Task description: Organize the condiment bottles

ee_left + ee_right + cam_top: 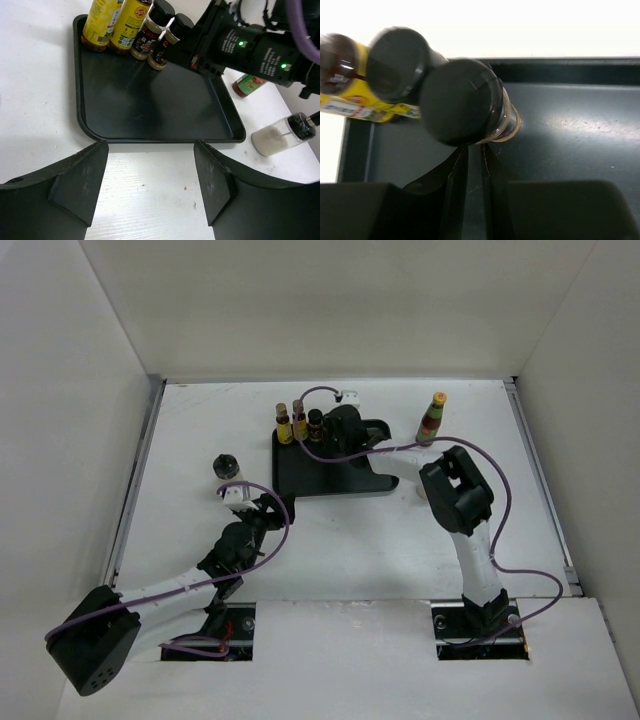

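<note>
While right gripper (474,150) sits nearly closed, empty, tips just behind dark jar (462,102) on tray (570,130), push low and slow so jar does not tip. Just beyond it: second dark jar (400,62), then yellow bottles (355,107). Left gripper (150,150) wide open, holding nothing.

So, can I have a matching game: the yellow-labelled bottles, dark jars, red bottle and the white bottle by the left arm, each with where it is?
Things
1. two yellow-labelled bottles with tan caps
2. two short dark jars with black lids
3. tall red bottle with a green neck
4. white black-capped bottle nearest the left arm

Places
A. on the white table, left of the flat black tray
B. in the tray's far left corner
C. on the table, right of the tray
D. on the tray, just right of the yellow pair

Pairs: 1-B, 2-D, 3-C, 4-A
</note>
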